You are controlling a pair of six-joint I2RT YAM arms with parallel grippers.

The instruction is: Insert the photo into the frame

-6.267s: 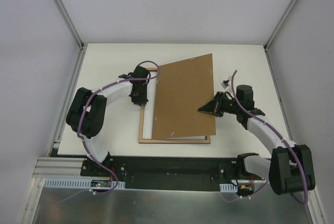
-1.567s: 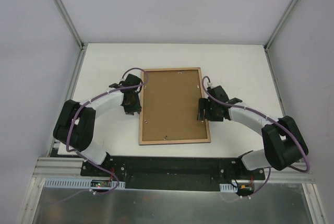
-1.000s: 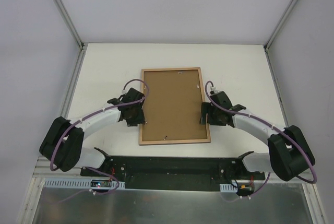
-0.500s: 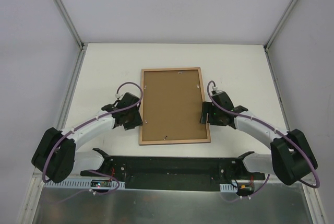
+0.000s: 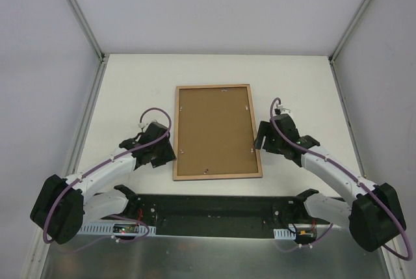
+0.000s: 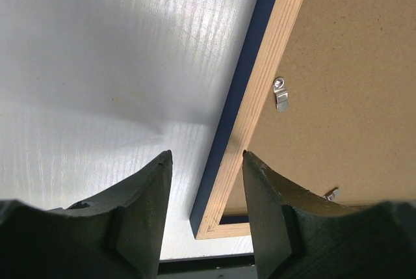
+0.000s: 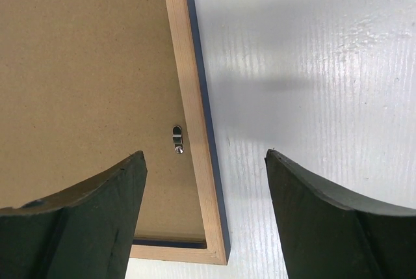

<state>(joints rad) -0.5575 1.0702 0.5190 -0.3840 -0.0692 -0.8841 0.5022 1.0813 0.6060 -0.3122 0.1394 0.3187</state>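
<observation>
The frame (image 5: 218, 175) lies face down at the centre of the surface (image 5: 130, 90), with the backing board (image 5: 216, 129) seated inside its wooden rim. The photo is not visible. The left jaws stand open by the near-left corner and the right jaws stand open by the right edge; both grip nothing. Judged step: securing the backing board with the clips. I keep both sets of jaws low by the rim, so that a finger can reach a clip (image 6: 281, 93).
</observation>
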